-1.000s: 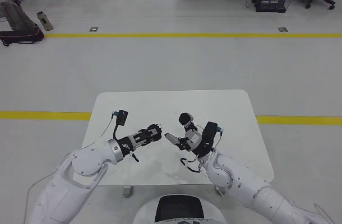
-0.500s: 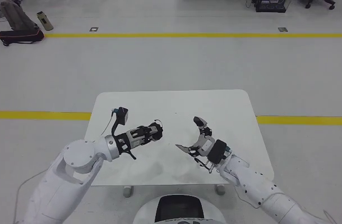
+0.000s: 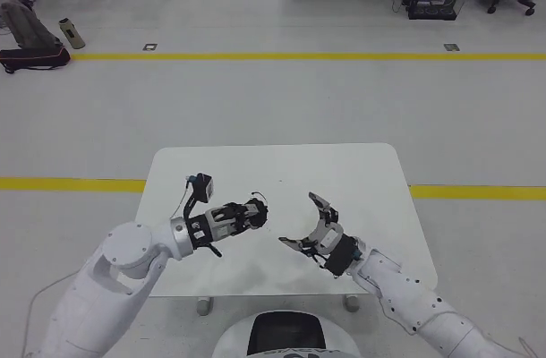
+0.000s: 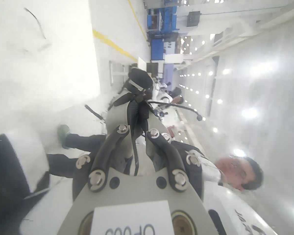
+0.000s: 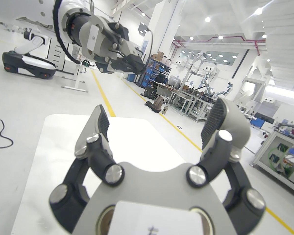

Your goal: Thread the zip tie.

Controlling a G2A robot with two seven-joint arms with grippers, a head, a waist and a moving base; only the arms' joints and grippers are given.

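Above the white rectangular desk (image 3: 362, 170), the left gripper (image 3: 259, 213) pinched what seemed the thin black plastic zip tie (image 4: 136, 152), the right gripper (image 3: 297, 218) hung spread and empty nearby, so I judged threading not yet done.

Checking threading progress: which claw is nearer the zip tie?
Left. The left claw grips the zip tie; the right claw is open, apart from it across a gap.
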